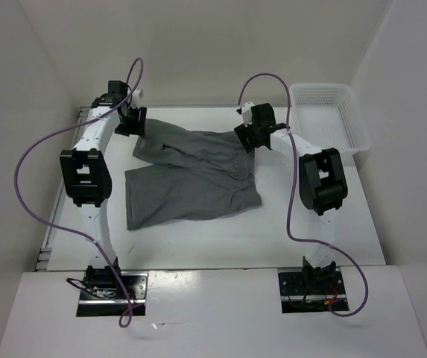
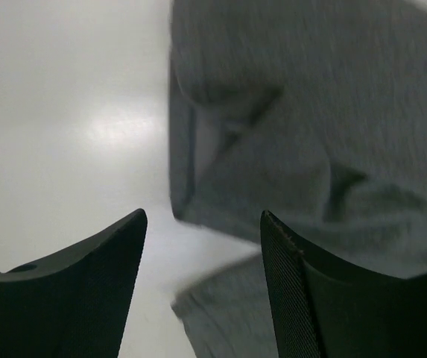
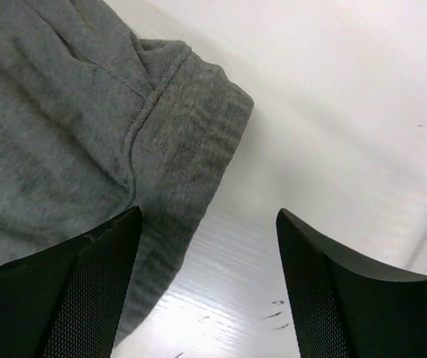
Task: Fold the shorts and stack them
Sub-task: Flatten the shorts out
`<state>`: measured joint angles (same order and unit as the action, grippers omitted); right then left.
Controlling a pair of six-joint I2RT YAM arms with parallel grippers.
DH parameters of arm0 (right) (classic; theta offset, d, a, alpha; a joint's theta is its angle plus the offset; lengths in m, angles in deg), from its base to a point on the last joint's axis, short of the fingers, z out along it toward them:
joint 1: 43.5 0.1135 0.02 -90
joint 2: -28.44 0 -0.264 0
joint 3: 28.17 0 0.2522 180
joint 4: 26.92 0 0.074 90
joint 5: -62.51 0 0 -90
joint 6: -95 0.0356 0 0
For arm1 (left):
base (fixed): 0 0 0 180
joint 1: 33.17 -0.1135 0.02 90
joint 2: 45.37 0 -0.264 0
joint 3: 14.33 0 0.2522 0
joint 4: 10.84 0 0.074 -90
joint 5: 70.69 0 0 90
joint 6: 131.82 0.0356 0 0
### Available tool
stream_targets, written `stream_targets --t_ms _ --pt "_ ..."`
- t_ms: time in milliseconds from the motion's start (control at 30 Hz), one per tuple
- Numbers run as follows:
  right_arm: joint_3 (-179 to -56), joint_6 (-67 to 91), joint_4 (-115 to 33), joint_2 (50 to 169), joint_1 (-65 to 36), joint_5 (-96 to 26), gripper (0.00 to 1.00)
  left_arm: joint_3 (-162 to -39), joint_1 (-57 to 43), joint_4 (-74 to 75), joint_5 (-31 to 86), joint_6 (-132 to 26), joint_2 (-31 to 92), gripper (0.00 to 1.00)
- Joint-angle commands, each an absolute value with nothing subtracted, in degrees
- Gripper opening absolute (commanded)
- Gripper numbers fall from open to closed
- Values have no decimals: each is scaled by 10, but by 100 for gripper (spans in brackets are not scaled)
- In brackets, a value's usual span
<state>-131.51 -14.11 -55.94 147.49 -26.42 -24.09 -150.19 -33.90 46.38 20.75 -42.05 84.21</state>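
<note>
The grey shorts [image 1: 191, 175] lie partly folded on the white table [image 1: 198, 242], their legs toward the left. My left gripper [image 1: 133, 123] hovers over their far left corner. In the left wrist view that gripper [image 2: 203, 216] is open, with blurred grey fabric [image 2: 310, 112] lying below and between the fingers, not clamped. My right gripper [image 1: 249, 138] is at the far right corner of the shorts. From the right wrist it [image 3: 209, 212] also stands open, the ribbed hem corner of the shorts [image 3: 198, 127] just ahead of its left finger and bare table between the jaws.
A white mesh basket [image 1: 329, 119] stands at the back right of the table, right of the right arm. White walls enclose the table on the left, back and right. Purple cables loop off both arms.
</note>
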Motion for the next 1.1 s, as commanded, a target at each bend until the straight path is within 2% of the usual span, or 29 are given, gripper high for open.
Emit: stream_targets --t_ms 0,33,100,333,733,867,900,967,1000,1067 --pt "-1305 -139 -553 1402 -266 -260 78 -1402 -330 457 283 -418 716 68" --pt "-1300 -144 -564 1395 -266 -295 77 -1341 -325 447 278 -418 716 67" --pt "-1282 -149 -586 1395 -266 -326 77 -1311 -325 438 271 -418 732 67" --pt "-1274 -156 -591 1407 -266 -344 72 -1340 -343 375 271 -418 787 68" --pt "-1262 -177 -585 1429 -266 -339 69 -1373 -338 374 255 -418 865 67" --pt "-1275 -171 -573 1444 -266 -325 66 -1361 -338 374 255 -418 866 49" --pt "-1282 -164 -573 1451 -266 -318 65 -1361 -338 374 255 -418 866 39" --pt "-1289 -158 -567 1459 -266 -312 64 -1354 -338 374 255 -418 846 26" --pt "-1295 -148 -561 1466 -266 -306 60 -1347 -338 374 249 -418 838 12" --pt "-1303 -135 -553 1480 -266 -299 57 -1329 -338 374 243 -418 811 2"
